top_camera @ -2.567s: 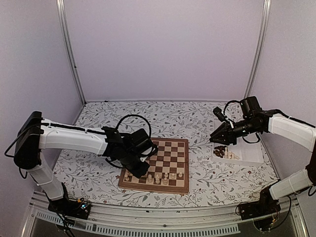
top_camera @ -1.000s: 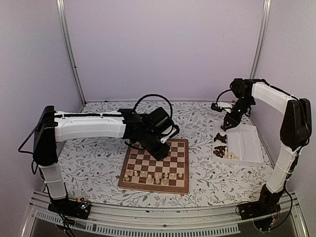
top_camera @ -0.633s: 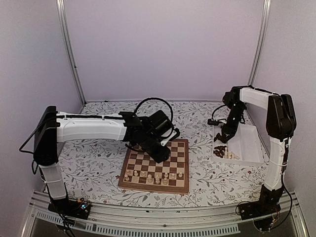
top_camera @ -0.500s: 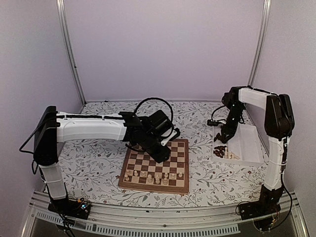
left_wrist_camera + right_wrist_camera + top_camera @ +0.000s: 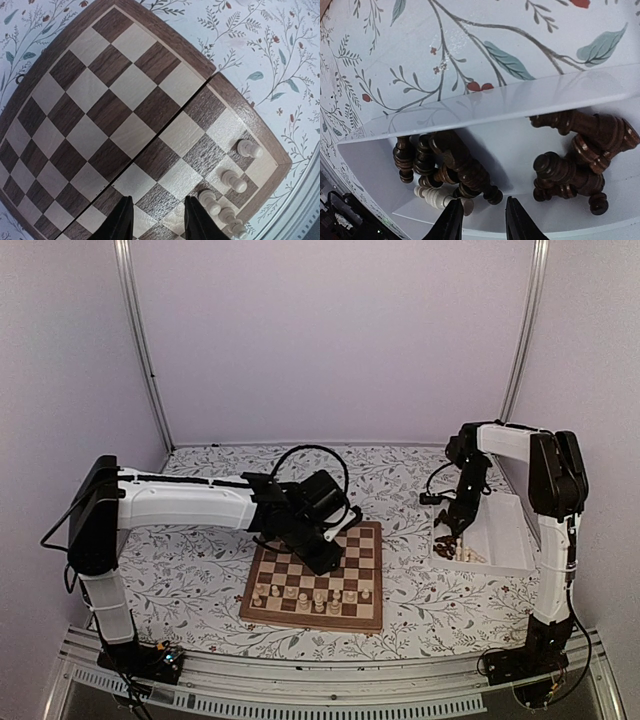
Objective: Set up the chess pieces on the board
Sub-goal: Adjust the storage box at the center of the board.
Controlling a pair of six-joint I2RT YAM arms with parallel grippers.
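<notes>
Over the last few seconds the left arm has come away from the near-left corner of the square wooden chessboard with tan and brown checks [image 5: 322, 621], where a row of pale cream carved chessmen [image 5: 310, 597] stands on the near ranks. It now sits higher, over the board's middle. That suggests a pale piece has just been set down and this arm is free for the next one.

The left gripper [image 5: 155, 220] is partly open with nothing between its fingers. It hovers above bare squares and touches neither the board nor any piece.

On the right, the arm has swung from beside the white rectangular plastic tray [image 5: 505, 530], out past its far end and back. It is now lowered over the tray's left end. This looks like the start of a pick-up.

The right gripper [image 5: 480, 220] is partly open and empty, just above the heap of dark brown carved chessmen [image 5: 570, 170] and a few pale ones [image 5: 432, 197] lying in the tray. No dark pieces stand on the board yet, so much of the task remains.
</notes>
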